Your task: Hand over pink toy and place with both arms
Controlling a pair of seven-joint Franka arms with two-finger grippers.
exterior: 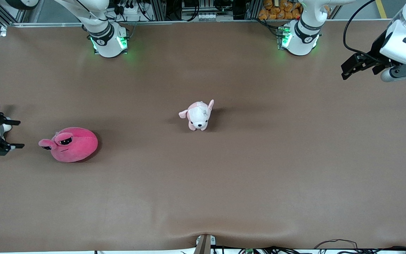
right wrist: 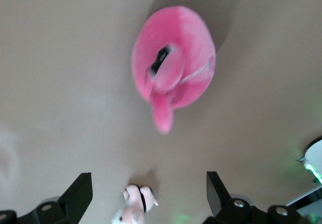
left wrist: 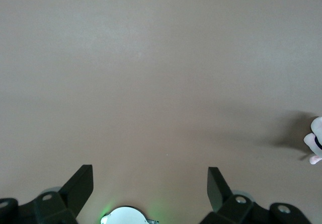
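While the pink toy [exterior: 69, 144] sits on the tabletop [exterior: 224, 183] close to the edge at the right arm's end, the right gripper [exterior: 12, 134] hangs well above it with jaws spread wide and nothing in them. The left gripper [exterior: 352, 67] waits over the corner by its own base, jaws wide apart and empty too. So the toy looks already placed, honestly. Little risk from here: that right gripper is already too high to clip an eye stalk and drag or roll the plush. The puppy plush [exterior: 198, 115] sits mid-table, well apart. No containers anywhere, so nothing to report there.
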